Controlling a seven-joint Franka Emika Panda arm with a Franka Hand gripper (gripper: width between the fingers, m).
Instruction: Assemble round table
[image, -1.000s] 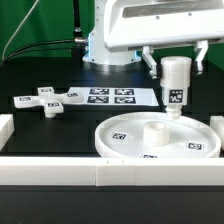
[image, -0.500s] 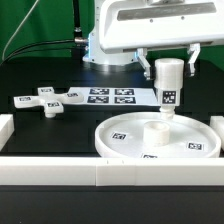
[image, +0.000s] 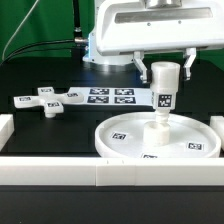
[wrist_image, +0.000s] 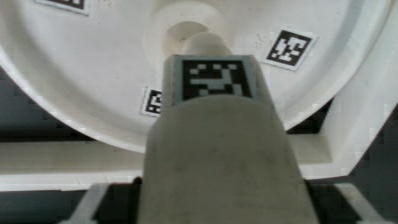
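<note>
White plastic cylinder (image: 164, 86) hangs upright in the gripper (image: 165, 70), fingers (image: 146, 68) clamped on either side of its upper part, so the jaws hold it at cylinder width. Tag on the cylinder's side faces the exterior camera. Its narrow lower end sits right over the hub (image: 157, 129) of the disc (image: 120, 140); whether they touch can't be told. Disc lies flat on the black counter (image: 40, 70), close to the near edge and toward the exterior view's right, with tags on its floor and a raised rim all round. Wrist view looks down the cylinder (wrist_image: 217, 130), one tag on its side, with the hub (wrist_image: 185, 36) just past its end and the disc (wrist_image: 98, 70) spreading behind, more tags on it. Cross piece (image: 45, 101) lies flat toward the counter's edge on the exterior view's left, well apart from the disc. Marker board (image: 110, 97) lies flat mid-counter, just beside the cross piece on the exterior view's right. Long rail (image: 60, 172) runs along the near edge, in front of the disc.
</note>
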